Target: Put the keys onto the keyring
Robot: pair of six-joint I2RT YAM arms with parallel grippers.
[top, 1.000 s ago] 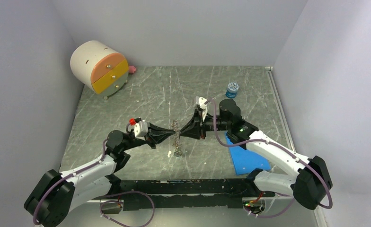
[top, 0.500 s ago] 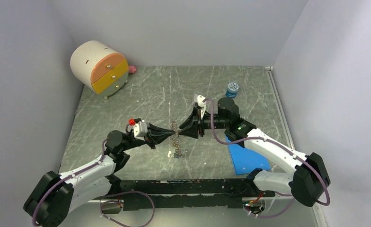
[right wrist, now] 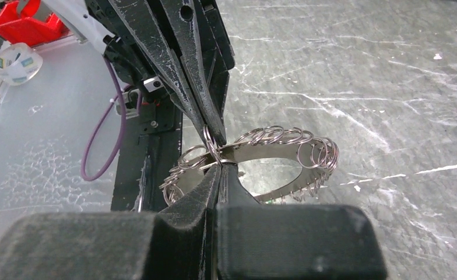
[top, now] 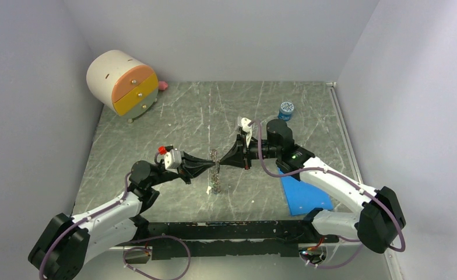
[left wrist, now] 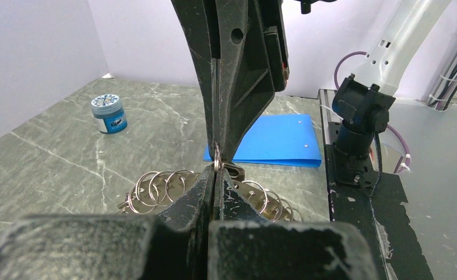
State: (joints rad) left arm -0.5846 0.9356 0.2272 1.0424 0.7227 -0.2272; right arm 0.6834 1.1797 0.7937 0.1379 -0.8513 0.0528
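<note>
Seen from above, the left hand (top: 210, 167) and the right hand (top: 222, 165) are met tip to tip over the middle of the grey tabletop (top: 156, 128). The keyring (top: 217, 185) is held on edge between them. In the left wrist view, the left hand's fingers are pressed shut on the keyring's rim, and small split rings are fanned out behind them. In the right wrist view, the right hand is likewise clamped on the rim, and the hoop is seen tilted.
</note>
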